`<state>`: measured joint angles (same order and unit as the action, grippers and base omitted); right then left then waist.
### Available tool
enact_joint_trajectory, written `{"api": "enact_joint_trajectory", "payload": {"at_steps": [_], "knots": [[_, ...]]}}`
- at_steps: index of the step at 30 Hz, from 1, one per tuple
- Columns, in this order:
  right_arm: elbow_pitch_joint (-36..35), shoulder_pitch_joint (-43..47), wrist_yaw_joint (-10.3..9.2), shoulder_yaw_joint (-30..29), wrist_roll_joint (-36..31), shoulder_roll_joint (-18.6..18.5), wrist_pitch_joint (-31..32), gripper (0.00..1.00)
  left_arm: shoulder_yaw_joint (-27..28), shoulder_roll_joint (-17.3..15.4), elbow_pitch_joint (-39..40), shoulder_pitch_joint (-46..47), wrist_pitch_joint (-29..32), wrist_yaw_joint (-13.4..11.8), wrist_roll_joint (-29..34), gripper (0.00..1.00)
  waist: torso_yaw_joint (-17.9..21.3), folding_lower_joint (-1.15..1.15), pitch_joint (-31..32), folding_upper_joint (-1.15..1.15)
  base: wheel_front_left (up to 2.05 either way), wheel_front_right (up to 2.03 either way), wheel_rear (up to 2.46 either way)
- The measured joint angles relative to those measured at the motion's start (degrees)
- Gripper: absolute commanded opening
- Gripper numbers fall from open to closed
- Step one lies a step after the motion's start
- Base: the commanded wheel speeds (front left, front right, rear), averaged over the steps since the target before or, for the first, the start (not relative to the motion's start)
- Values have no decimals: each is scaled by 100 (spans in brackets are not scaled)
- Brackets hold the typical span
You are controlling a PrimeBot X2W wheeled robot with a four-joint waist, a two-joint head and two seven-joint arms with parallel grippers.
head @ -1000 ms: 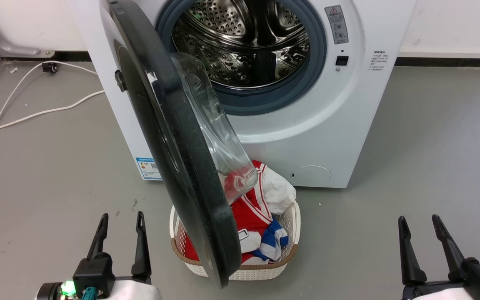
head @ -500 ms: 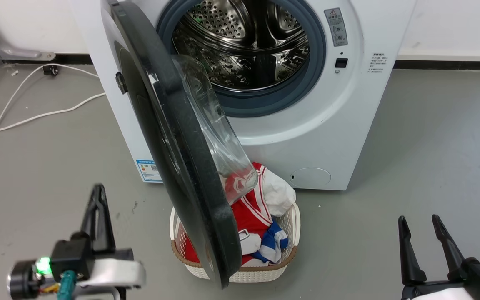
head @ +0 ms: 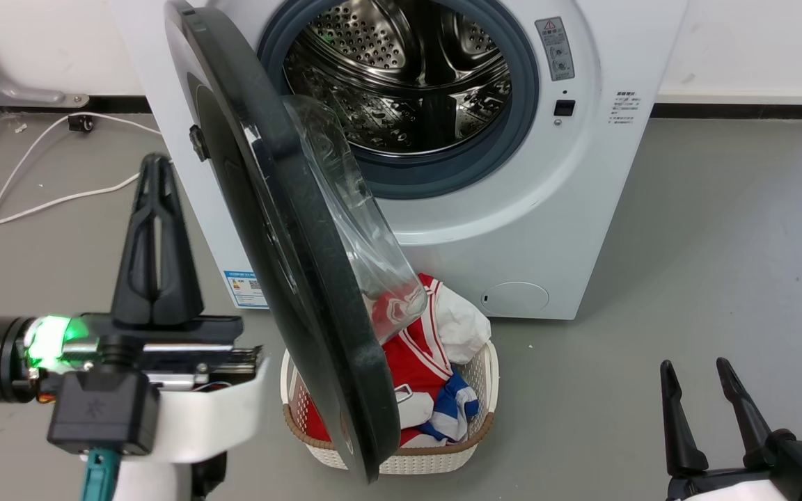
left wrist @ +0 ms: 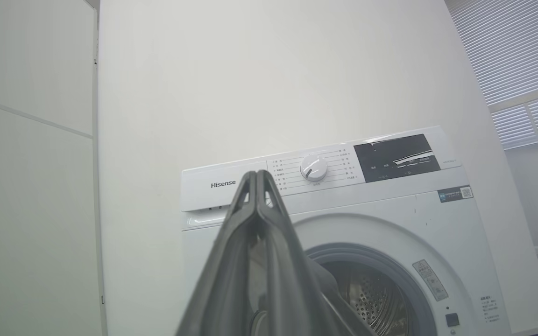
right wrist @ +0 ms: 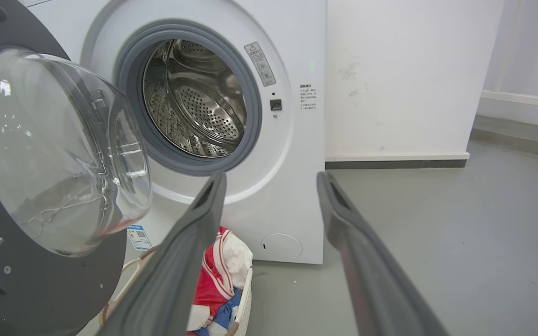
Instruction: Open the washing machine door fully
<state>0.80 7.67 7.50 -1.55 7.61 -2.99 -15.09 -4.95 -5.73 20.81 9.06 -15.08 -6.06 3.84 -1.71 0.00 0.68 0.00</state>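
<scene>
The white washing machine stands against the wall with its steel drum exposed. The washing machine door, a glossy black disc with a clear glass bowl, hangs from its left hinge, swung roughly halfway out over the basket. My left gripper is raised left of the door's outer face, apart from it and turned side-on. In the left wrist view its fingers meet at the tips, shut on nothing, pointing up at the machine's control panel. My right gripper rests low at the right, open and empty.
A white woven laundry basket with red, white and blue clothes sits on the floor under the door's lower edge. A white cable trails across the grey floor at the left. Open floor lies right of the machine.
My left arm has risen from the bottom edge to beside the door, rolled side-on, and its fingers have come together. The door and the right gripper have kept their places.
</scene>
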Motion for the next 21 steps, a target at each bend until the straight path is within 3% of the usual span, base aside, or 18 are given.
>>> {"api": "enact_joint_trajectory", "payload": {"at_steps": [8,21], "knots": [[3,1,0,38,10,0,0,100,-1016,32,447,400,0,214,114,0,55,0,0,0,0,0,0],[22,-5,0,93,44,0,0,100,-2510,165,233,809,0,465,97,0,119,0,-39,0,0,0,0]]}}
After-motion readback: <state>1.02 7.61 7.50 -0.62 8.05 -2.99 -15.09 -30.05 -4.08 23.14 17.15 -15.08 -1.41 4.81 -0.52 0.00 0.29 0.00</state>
